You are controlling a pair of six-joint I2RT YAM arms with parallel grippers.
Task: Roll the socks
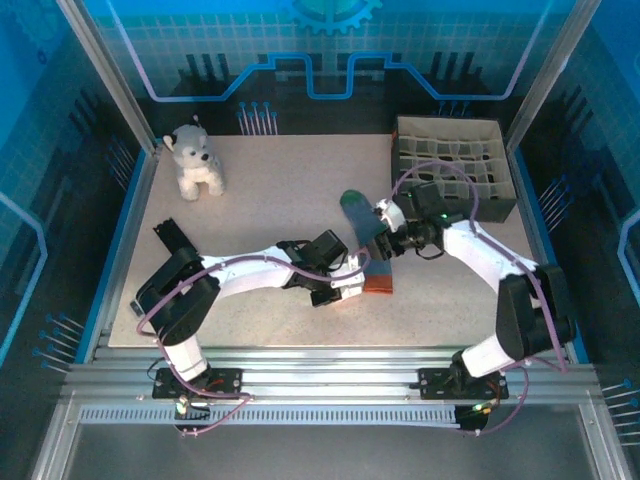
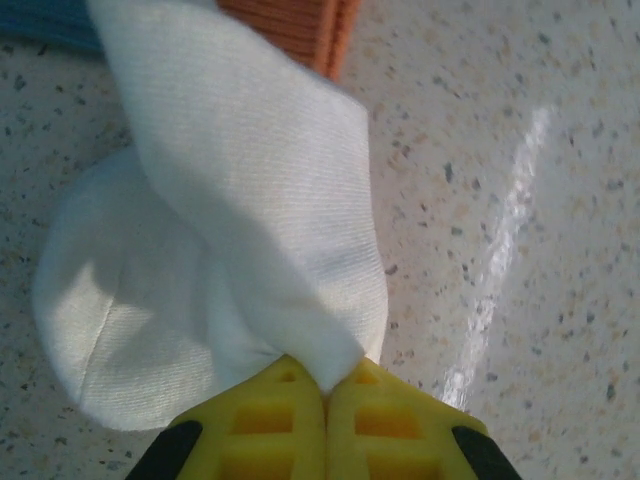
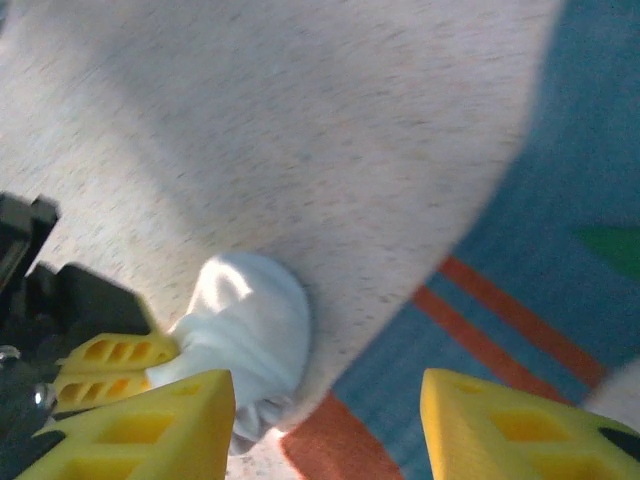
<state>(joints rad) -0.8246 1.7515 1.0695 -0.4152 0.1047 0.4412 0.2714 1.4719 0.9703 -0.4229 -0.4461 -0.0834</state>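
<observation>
Yellow left fingers (image 2: 275, 425): clenched tip to tip on a pinch of the white sock (image 2: 220, 260).

White sock: bunched into a loose lump on the speckled counter (image 1: 270, 200), about mid-width and toward the near edge. Its far end lies against the orange cuff (image 1: 378, 284) of the teal sock (image 1: 357, 215).

Right fingers (image 3: 510, 420): released and half open with nothing between them, hovering well above the teal sock, with the white lump to their left.

Teal sock: laid out flat just right of the white one. It runs from a rounded toe at the far end to the orange cuff at the near end, with thin orange stripes across grey-blue bands.

Plush dog (image 1: 196, 160): white and grey, sitting upright in the far left corner, well apart from the socks.

Divided box (image 1: 450, 165): far right corner, its inside split by a grid of partitions.
</observation>
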